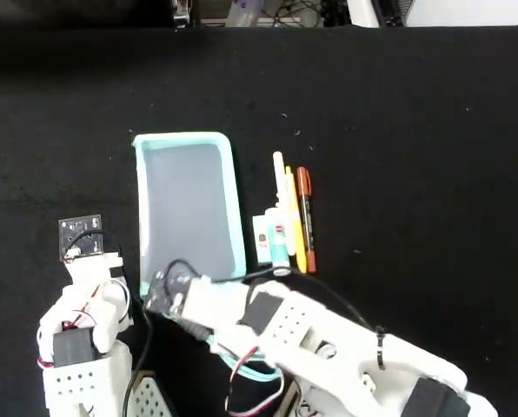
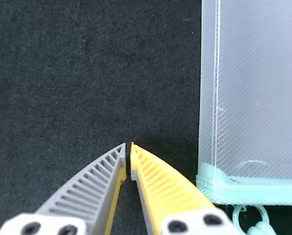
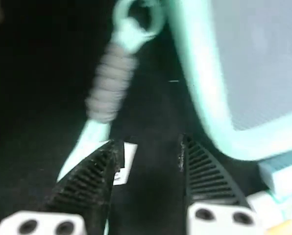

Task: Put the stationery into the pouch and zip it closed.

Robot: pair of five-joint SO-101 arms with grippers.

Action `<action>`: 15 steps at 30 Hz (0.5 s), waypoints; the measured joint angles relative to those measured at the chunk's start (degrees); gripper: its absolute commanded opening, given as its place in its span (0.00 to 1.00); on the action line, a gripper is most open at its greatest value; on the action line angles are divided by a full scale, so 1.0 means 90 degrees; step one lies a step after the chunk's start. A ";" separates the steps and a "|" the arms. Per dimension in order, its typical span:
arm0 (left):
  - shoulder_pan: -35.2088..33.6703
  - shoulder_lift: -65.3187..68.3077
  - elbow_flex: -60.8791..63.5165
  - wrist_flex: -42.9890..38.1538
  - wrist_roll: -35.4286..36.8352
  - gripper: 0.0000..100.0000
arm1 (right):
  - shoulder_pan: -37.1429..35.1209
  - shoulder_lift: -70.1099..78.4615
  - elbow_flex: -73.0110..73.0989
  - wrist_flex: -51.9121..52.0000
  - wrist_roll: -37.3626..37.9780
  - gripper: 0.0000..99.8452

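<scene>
Near tabletop [image 1: 415, 104] edge: your left gripper [image 2: 128, 145], clenched on nothing, sits beside the pouch's [image 1: 188, 204] corner. Your right gripper [image 3: 148, 147] stands released at the zipper pull [image 3: 111, 88]; in the high view the arm covers that pull. Stationery [image 1: 289, 221] lies just right of the pouch. Likely step: opening. Next, pinch the pull.
</scene>
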 measured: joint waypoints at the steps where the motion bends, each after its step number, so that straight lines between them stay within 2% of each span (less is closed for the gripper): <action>1: 0.0000 0.0000 0.0000 0.0000 0.0000 0.03 | 0.0098 0.0000 0.0000 -0.0020 0.0000 0.19; 5: -0.0674 0.0000 0.0000 0.0000 -0.0107 0.03 | 0.0195 0.0000 0.0000 -0.0049 0.0000 0.19; 9: -0.2042 0.0000 0.0000 0.0000 -0.1162 0.03 | 0.0205 0.0000 0.0000 -0.0049 0.0000 0.19; 12: -0.3184 0.0000 0.0000 0.0000 -0.2159 0.03 | -0.0166 0.0000 0.0000 -0.0039 0.0000 0.19; 15: -0.3761 0.0000 0.0000 0.0000 -0.2442 0.03 | -0.0645 0.0000 0.0000 0.0127 0.0010 0.19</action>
